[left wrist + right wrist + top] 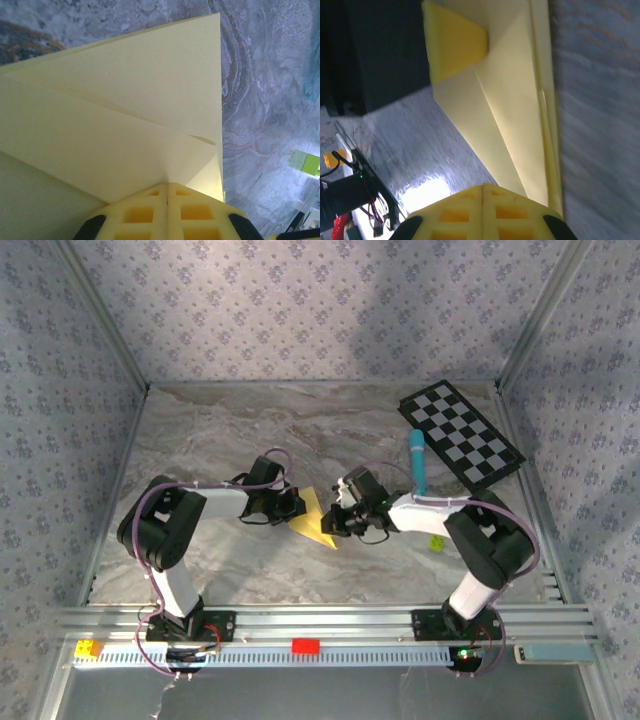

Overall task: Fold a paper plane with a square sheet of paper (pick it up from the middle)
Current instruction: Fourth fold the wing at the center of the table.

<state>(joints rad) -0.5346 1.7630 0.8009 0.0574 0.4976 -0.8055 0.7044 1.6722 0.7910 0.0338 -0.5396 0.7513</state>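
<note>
Left claw (296, 504) pinching folded paper (312, 521), right claw (338, 524) closed at tip, marker (417, 462) behind

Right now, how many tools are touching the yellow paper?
2. On the yellow paper: left tool, shut, at its left side; right tool, shut, at its right side.

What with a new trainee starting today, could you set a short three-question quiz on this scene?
1. True or false: the folded yellow paper sheet lies far from both hands, untouched.
2. Which thing lies closest to the black-and-white checkered board? A) the light-blue cylindrical marker; B) a red mug; C) a silver spoon.
3. Fill in: the left hand and the right hand are both ___ on the paper.
Key: 1 false; 2 A; 3 shut.
</note>
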